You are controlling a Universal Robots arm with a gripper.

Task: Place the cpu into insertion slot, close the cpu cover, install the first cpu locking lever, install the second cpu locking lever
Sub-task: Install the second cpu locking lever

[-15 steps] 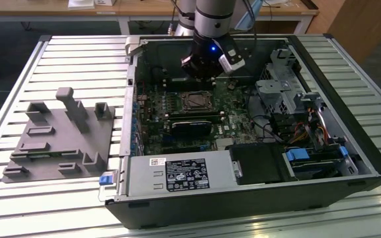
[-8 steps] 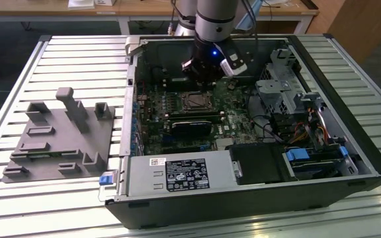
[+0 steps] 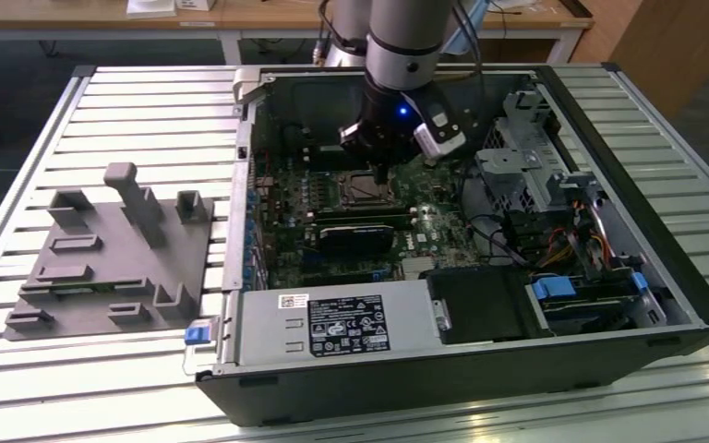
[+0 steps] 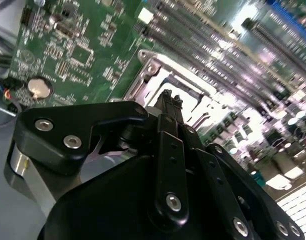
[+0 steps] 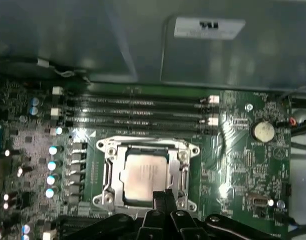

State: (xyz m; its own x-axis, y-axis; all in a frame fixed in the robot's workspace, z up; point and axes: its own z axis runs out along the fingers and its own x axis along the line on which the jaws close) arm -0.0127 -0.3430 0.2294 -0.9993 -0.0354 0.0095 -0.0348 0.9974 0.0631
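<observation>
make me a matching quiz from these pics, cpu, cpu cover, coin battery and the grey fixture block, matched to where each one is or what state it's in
Things:
1. cpu
2. cpu cover
3. coin battery
4. grey fixture block

Place or state:
A. on the slatted table outside the computer case, on the exterior view's left
B. seated in the socket, metal top showing
C. round and silvery, on the green board away from the socket
D. silvery frame lying around the chip

Pairs: 1-B, 2-D, 3-C, 4-A

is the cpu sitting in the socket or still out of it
In. The first wrist view shows the cpu lying flat inside the insertion slot, with the cpu cover framing it. The gripper is at its near edge.
</observation>
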